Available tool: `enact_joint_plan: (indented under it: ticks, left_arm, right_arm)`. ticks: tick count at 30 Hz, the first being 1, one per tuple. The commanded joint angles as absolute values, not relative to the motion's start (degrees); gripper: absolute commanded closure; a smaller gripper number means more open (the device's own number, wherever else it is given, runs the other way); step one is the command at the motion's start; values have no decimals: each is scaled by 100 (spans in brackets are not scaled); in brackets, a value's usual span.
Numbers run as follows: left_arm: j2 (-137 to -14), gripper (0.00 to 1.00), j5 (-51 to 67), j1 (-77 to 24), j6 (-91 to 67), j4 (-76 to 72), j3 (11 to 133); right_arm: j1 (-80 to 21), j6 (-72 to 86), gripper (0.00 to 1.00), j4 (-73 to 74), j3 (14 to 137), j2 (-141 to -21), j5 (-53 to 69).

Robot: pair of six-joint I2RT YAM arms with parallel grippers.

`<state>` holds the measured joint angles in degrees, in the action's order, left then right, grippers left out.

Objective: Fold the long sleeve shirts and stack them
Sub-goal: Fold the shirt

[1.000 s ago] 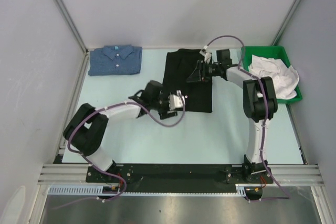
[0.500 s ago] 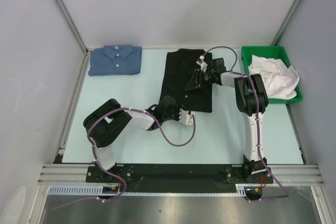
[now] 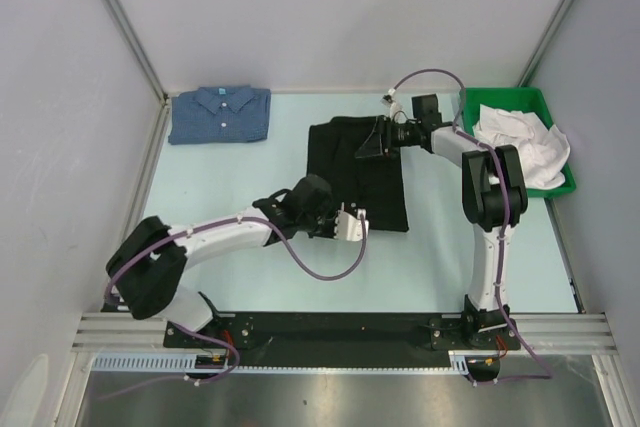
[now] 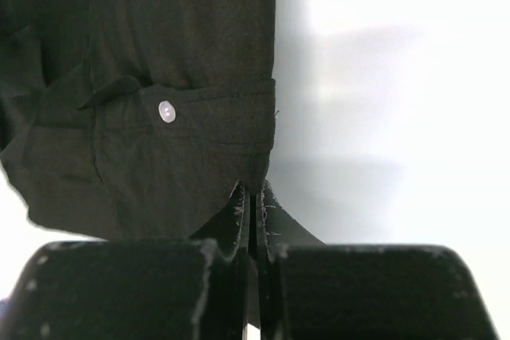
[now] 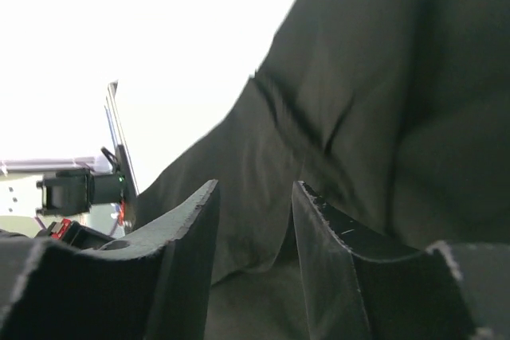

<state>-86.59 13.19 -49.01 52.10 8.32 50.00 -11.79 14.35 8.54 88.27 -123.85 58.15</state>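
The black long sleeve shirt [image 3: 357, 172] lies spread in the middle of the table, and a pale button [image 4: 166, 111] shows near its hem. My left gripper [image 3: 358, 224] is at the shirt's near edge. In the left wrist view it [image 4: 251, 189] is shut on a corner of the black hem [image 4: 183, 77]. My right gripper [image 3: 372, 139] hovers above the shirt's far part. Its jaws [image 5: 255, 185] stand apart, with black cloth [image 5: 382, 101] bunched between and behind them. The blue long sleeve shirt [image 3: 220, 113] lies folded at the far left.
A green bin [image 3: 500, 97] holding crumpled white cloth [image 3: 520, 142] stands at the far right. Grey walls with metal posts close the table on three sides. Pale tabletop [image 3: 230, 187] separates the two shirts.
My left gripper has closed on the black shirt's near hem. The black shirt has slid toward the near edge. The right gripper's jaws have widened.
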Motion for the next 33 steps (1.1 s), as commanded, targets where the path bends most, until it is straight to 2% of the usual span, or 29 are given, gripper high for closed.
enact_joint_plan:
  ticks: [1, 5, 13, 21, 24, 29, 33]
  left_arm:
    - [-8192, 100, 2353, -5036, 4325, 2617, 5449]
    - [-7990, 100, 3073, -5036, 4008, 3610, 5853]
    - [-8428, 100, 3524, -4870, 3735, 4842, 6951]
    - [-10139, 98, 3604, -4000, 4305, 5624, 8954]
    - [-10974, 90, 3656, -3754, 4447, 5914, 9813]
    - [-11899, 89, 3744, -3314, 4684, 6160, 11001]
    - [-12444, 86, 3797, -3156, 5000, 6275, 11564]
  right_arm:
    - [-1318, 818, 55, 1345, 8588, -11892, 6002]
    - [-1616, 598, 60, 1327, 8044, -11672, 6249]
    - [-2083, 18, 62, 1783, 7392, -11864, 6240]
    - [-2171, -817, 64, 2496, 7374, -11971, 6328]
    - [-2083, -861, 59, 2662, 7724, -11857, 6363]
    - [-1461, -826, 40, 3181, 8575, -11830, 6100]
    - [-934, -729, 33, 3401, 8955, -11874, 6143]
